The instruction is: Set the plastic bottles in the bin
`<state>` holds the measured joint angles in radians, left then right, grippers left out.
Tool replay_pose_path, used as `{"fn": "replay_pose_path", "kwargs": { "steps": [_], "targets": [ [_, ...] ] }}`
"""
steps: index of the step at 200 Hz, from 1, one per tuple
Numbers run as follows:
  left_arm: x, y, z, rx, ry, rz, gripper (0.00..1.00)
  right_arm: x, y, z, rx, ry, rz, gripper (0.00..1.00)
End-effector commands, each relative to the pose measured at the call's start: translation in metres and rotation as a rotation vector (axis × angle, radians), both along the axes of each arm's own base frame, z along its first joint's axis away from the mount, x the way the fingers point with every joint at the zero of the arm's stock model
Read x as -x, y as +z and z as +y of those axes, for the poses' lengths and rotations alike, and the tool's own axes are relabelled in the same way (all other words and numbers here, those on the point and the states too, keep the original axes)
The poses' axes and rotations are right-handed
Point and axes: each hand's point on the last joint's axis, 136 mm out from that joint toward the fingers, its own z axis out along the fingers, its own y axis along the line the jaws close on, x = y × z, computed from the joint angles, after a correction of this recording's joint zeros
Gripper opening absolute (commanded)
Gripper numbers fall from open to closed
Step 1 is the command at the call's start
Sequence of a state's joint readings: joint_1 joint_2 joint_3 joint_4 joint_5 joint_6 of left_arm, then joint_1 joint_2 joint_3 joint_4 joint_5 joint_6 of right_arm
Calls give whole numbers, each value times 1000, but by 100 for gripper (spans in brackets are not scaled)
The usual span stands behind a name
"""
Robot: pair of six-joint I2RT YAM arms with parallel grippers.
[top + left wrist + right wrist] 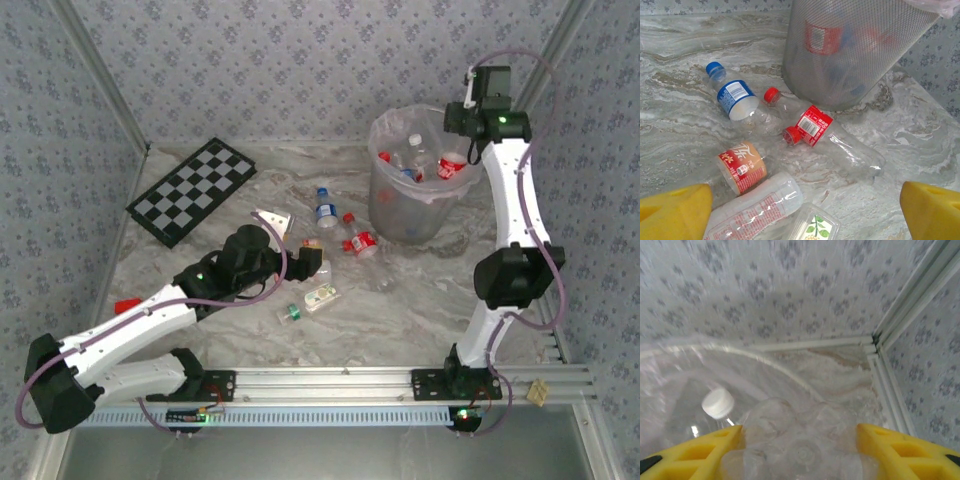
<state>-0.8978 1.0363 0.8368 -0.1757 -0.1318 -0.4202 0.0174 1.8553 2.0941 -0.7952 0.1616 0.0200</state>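
- Right gripper (799, 434) grips a clear bottle (800, 456) above the far-right bin (385, 215), I think for dropping.
- Left gripper (805, 192), jaws wide open, faces the red-labelled bottle (840, 142).

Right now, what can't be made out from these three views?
- Bottle count in the bin: in the top view the bottles overlap; in the left wrist view its meshed wall blurs them.
- Right gripper: in the right wrist view clear plastic lies between the fingers; clamped or not is unclear.
- Nearest bottle: left wrist view, cut off by the bottom edge.
- Red object: top view, beside the left arm, too small to identify.
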Motion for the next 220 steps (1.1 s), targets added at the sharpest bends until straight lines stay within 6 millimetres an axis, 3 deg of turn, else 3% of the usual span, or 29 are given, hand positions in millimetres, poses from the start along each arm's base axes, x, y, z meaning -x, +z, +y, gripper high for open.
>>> {"fn": "replay_pose_path", "kwargs": {
  "steps": [1, 78, 114, 137, 186, 220],
  "targets": [
    [-1, 3, 2, -2, 17, -1, 96, -9, -42, 10, 3, 19, 99, 30],
    [-2, -10, 6, -45, 32, 23, 96, -15, -126, 25, -40, 1, 253, 30],
    [0, -12, 10, -53, 40, 27, 96, -9, -138, 32, -47, 1, 272, 34],
    [-1, -13, 11, -58, 44, 21, 96, -5, -116, 33, -45, 4, 242, 44],
    [-4, -19, 8, -101, 45, 42, 96, 15, -24, 32, -45, 8, 108, 77],
    [-7, -27, 6, -136, 43, 65, 96, 27, 23, 30, -46, 15, 31, 84]
  ]
}}
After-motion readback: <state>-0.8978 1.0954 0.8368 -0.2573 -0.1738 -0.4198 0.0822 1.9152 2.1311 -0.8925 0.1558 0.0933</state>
